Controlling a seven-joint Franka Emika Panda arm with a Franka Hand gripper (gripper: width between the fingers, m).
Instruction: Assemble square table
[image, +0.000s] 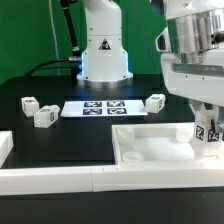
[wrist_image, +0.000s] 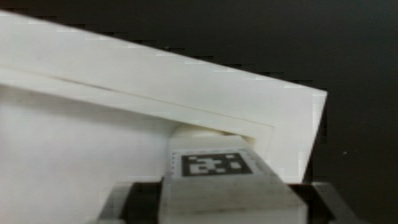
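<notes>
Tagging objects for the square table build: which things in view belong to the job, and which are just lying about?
Job:
- square panel
- held leg, clamped in the gripper at a panel corner
- three loose legs

Lying about:
- marker board
- white border bars
- arm's base

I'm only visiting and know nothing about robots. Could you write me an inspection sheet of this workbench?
Surface: black table, white border bars along its near edge.
Job's things: square panel; three loose legs; fourth leg held at a panel corner.
Clutter: marker board only.
Grippers: gripper, fingers shut on the fourth leg.
Cables: dark cable behind the robot base.
Surroundings: green backdrop.
</notes>
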